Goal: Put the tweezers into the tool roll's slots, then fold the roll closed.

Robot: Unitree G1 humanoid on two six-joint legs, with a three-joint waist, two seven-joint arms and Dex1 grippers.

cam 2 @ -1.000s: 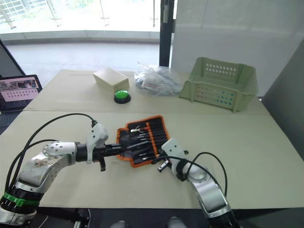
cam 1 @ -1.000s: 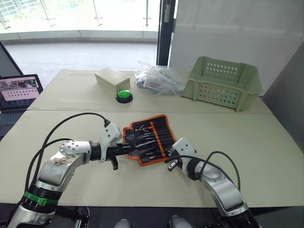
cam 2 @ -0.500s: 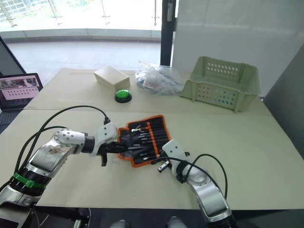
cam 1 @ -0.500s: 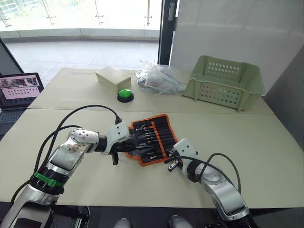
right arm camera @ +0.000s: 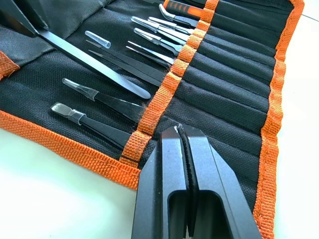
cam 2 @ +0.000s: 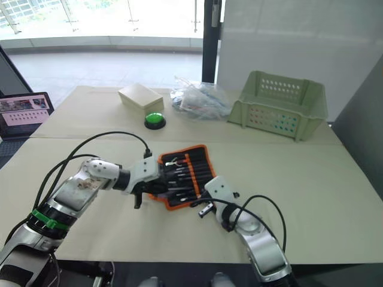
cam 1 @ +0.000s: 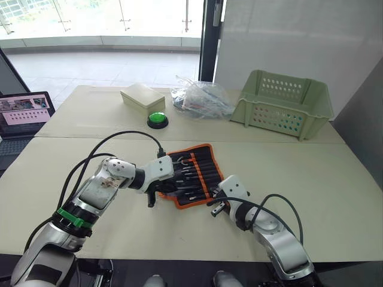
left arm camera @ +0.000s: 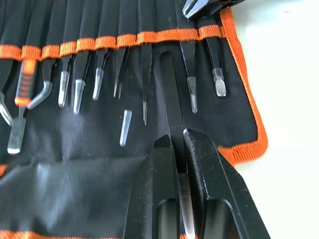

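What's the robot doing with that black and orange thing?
It's packing tweezers into a tool roll lying open on the table. The left tool pinches one tweezer and aims it at a slot. The right tool, shut, presses on the roll's edge. Several tweezers already sit in slots.

Bright daylight from the far windows (cam 1: 102, 21), overexposed glare there, soft shadows, wrist close-ups sharp
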